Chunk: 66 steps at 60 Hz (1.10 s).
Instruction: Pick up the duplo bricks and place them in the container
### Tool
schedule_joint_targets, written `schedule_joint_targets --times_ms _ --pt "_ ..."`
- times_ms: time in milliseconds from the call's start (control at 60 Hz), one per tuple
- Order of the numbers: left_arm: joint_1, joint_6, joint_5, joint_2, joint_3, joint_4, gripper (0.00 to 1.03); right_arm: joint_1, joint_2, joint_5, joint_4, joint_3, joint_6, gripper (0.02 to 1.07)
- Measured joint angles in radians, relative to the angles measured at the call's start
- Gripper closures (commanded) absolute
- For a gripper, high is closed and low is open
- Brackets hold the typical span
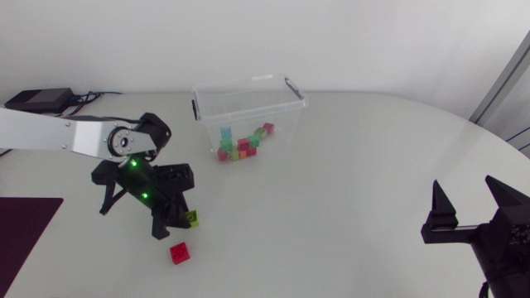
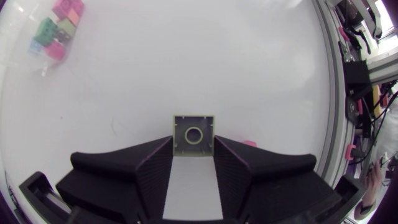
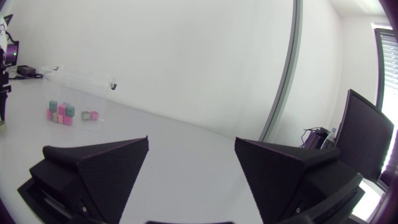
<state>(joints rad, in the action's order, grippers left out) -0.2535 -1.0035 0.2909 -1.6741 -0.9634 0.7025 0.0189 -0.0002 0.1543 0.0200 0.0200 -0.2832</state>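
Left claw grasping a green brick; right claw released.
The left claw (image 2: 193, 145) is clenched on an olive-green duplo brick (image 1: 192, 218), a finger pressed on each side, low over the near-left part of the white surface (image 1: 348, 190). A red brick (image 1: 180, 253) lies just nearer, apart from the claw. The clear container (image 1: 247, 106) stands at the far middle, with a cluster of pink, green and red bricks (image 1: 240, 147) inside. The right claw (image 1: 466, 194) hangs at the near right, fingers spread wide around nothing.
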Motion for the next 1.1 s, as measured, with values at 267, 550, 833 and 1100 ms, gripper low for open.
schedule_joint_targets --times_ms 267,550,833,1100 --pt "0.044 0.093 0.122 0.079 -0.346 0.047 0.83 0.000 0.000 0.000 0.000 0.000 0.000 0.07" --pt "0.056 0.310 0.173 -0.008 -0.601 -0.139 0.81 0.000 0.000 -0.001 0.000 0.000 0.000 0.07" --pt "0.051 0.465 0.118 -0.171 -0.641 -0.320 0.80 0.000 0.000 -0.012 0.000 0.000 0.000 0.07" --pt "0.040 0.541 0.067 -0.358 -0.821 -0.360 0.23 0.002 0.000 -0.012 0.000 0.000 0.000 0.07"
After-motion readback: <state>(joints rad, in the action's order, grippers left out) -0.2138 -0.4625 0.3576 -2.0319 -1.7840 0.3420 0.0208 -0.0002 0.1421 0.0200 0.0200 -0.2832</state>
